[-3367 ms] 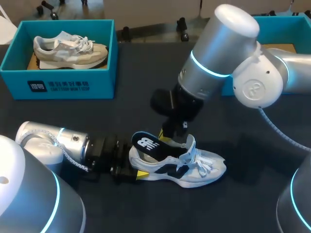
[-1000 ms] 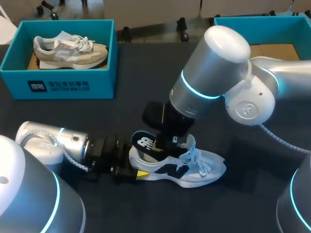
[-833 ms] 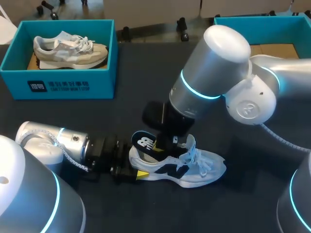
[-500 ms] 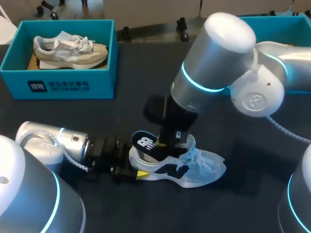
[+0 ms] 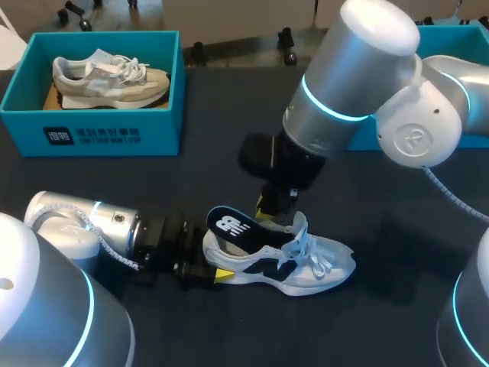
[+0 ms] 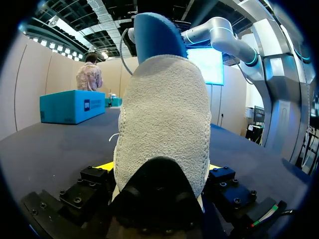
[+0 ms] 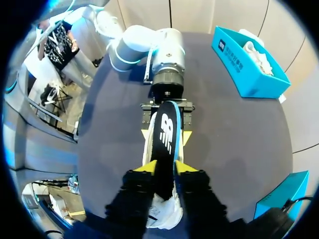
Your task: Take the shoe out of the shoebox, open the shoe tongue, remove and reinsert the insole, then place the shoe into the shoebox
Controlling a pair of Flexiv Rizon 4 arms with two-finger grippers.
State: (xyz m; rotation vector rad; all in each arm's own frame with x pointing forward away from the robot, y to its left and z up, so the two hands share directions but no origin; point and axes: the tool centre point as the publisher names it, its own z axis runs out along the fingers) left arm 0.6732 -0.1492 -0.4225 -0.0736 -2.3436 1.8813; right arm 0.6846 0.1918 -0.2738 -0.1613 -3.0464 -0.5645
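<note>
A white and navy shoe (image 5: 306,264) lies on its sole on the dark table, toe to the right. My left gripper (image 5: 208,269) is shut on its heel (image 6: 162,124), one yellow tip on each side. The black insole (image 5: 229,226) with a white logo slants up out of the heel, its front end inside the shoe. Its blue underside (image 6: 154,32) rises ahead of the left gripper. My right gripper (image 5: 266,208) hangs just above the shoe's mouth. In the right wrist view its fingers (image 7: 165,170) stand a little apart, with the insole (image 7: 166,132) running below between them.
A teal shoebox (image 5: 92,134) at the back left holds a beige shoe (image 5: 111,76). A second teal box (image 5: 458,34) stands at the back right, partly behind my right arm. Bare dark table lies in front of and to the right of the shoe.
My right gripper has risen up and to the right out of the shoe's mouth, and its fingers have parted. The insole stays propped in the heel. The left arm has not moved.
</note>
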